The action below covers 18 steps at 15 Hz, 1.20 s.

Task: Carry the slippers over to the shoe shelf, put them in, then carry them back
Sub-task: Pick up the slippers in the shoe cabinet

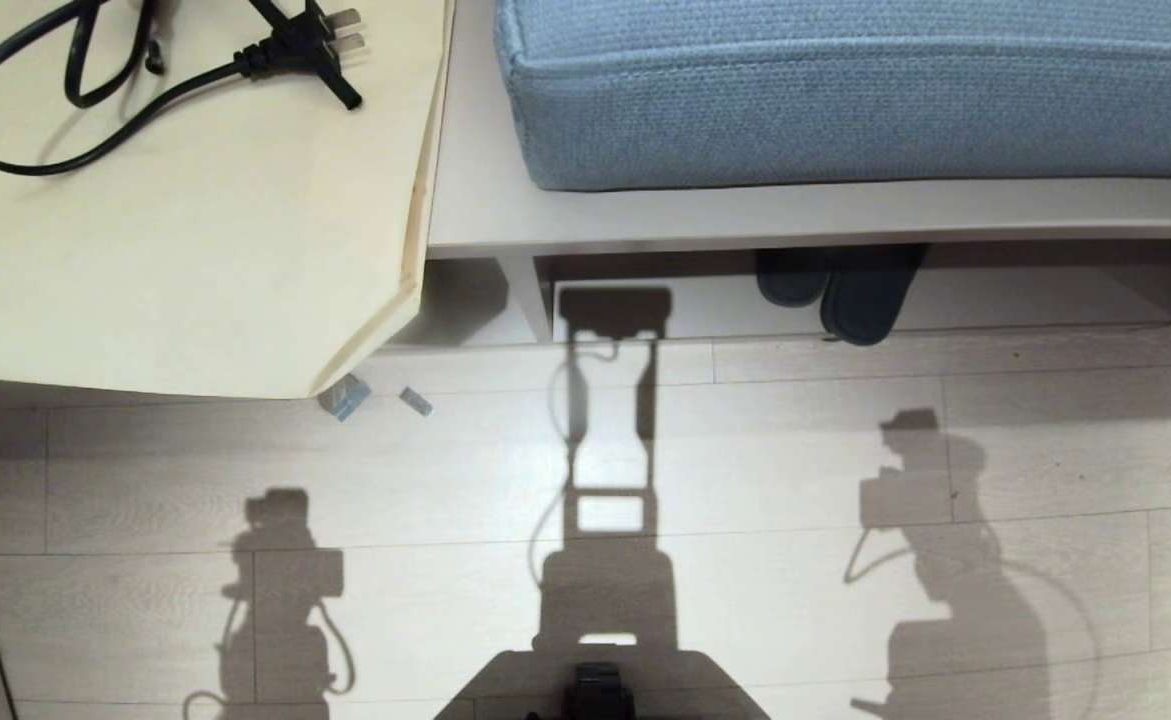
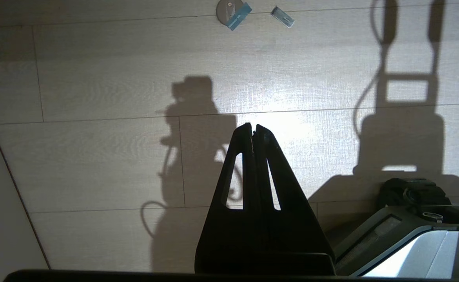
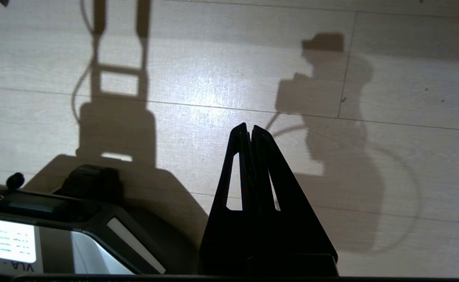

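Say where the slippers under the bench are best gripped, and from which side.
Probably at the rounded ends of the slippers that poke out past the bench edge, coming in low from the open floor side. The rest lies back in the shadowed recess, with the bench and blue cushion overhead blocking a reach from above.

Dark blue-grey slippers (image 1: 850,290), a blue woven cushion (image 1: 865,90), pale wood-grain floor (image 1: 745,450), black cable (image 1: 95,90).
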Tool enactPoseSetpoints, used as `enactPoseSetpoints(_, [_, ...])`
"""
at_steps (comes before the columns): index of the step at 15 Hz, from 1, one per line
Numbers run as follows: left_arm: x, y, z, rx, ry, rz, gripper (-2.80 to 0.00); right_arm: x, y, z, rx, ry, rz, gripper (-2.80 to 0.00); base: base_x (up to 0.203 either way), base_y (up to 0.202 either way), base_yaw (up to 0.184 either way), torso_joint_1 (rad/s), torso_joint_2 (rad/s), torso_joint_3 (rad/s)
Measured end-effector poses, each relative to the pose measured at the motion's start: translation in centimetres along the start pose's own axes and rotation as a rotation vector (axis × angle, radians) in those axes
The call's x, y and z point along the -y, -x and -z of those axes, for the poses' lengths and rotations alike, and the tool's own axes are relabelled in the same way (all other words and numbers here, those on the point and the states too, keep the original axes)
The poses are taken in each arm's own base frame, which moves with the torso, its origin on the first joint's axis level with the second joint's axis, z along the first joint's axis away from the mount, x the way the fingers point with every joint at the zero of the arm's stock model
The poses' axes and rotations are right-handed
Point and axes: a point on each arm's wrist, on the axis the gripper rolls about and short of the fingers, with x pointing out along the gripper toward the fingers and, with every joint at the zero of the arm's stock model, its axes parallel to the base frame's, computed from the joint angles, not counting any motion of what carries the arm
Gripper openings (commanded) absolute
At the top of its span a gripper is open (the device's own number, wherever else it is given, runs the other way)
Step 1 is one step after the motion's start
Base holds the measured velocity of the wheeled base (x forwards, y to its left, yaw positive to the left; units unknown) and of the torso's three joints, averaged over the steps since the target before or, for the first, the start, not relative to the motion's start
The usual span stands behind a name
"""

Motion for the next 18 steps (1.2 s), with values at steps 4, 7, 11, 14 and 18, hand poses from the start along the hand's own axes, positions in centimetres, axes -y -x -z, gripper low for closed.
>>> enactPoseSetpoints(4, [0.0,0.0,0.0,0.000,-0.002,0.000,-2.80,0.4,-3.7,-1.7,-0.070,-0.002,-0.028,-2.80,0.000,0.000,0.000,0.000,0.00,0.000])
enactPoseSetpoints(7, [0.0,0.0,0.0,0.000,-0.002,0.000,-2.80,0.7,-7.2,-3.1,-0.069,0.029,-0.031,-2.80,0.000,0.000,0.000,0.000,0.00,0.000])
enactPoseSetpoints(11, [0.0,0.0,0.0,0.002,-0.003,0.000,-2.80,1.2,-11.6,-4.3,-0.097,0.100,-0.039,-2.80,0.000,0.000,0.000,0.000,0.00,0.000])
enactPoseSetpoints(14, [0.0,0.0,0.0,0.002,-0.004,0.000,-2.80,1.5,-14.3,-4.4,-0.113,0.118,-0.057,-2.80,0.000,0.000,0.000,0.000,0.00,0.000])
enactPoseSetpoints(18, [0.0,0.0,0.0,0.002,-0.003,0.000,-2.80,1.9,-17.9,-4.5,-0.029,0.046,-0.035,-2.80,0.000,0.000,0.000,0.000,0.00,0.000])
